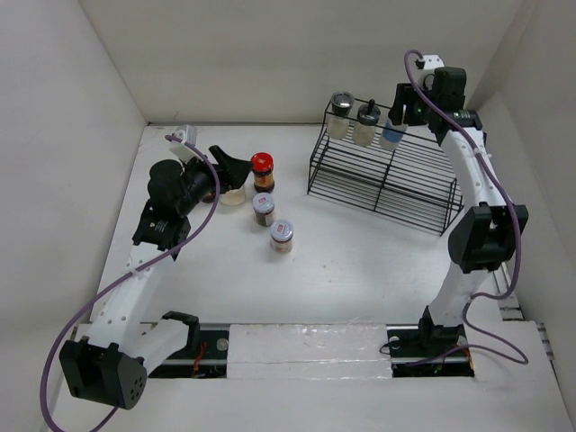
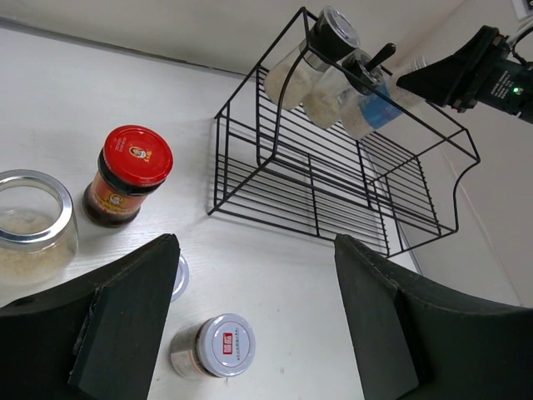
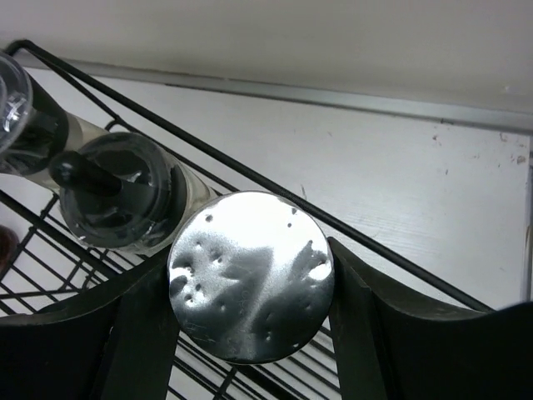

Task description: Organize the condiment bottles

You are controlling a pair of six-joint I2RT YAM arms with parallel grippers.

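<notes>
Eight condiment bottles in view: three on the rack, five on the table (image 1: pixel 360 270). The right gripper (image 3: pixel 248 271) is clamped on the blue-labelled bottle (image 2: pixel 376 111), one finger against each side of its dented silver cap, at the top back edge of the black wire rack (image 2: pixel 333 196). Just beside that grip, on the side away from the rack's end, stands the black-capped pourer bottle (image 3: pixel 117 196), touching or nearly touching the held one. Next beyond it is the silver-capped shaker (image 1: pixel 341 115), so the three form one row along the rack top, all with pale contents. The lower rack shelves show only wire. The left gripper (image 2: pixel 254 250) has its jaws spread wide with nothing between them, and it hovers over the table well apart from the rack. Five jars cluster around it. The pale-grain jar (image 2: pixel 29 221), with a silver rim, is just outside its left finger. The red-capped jar (image 2: pixel 129 175), with dark contents, is ahead of that same finger, near the pale one but apart from it. The dark jar (image 1: pixel 263 209) with a silver cap is partly hidden behind the left finger's inner edge. The red-label jar (image 2: pixel 225 344), also silver-lidded, sits below the open jaws, closer to the wrist. These four are upright, and I can't tell whether the pale jar has a lid.
</notes>
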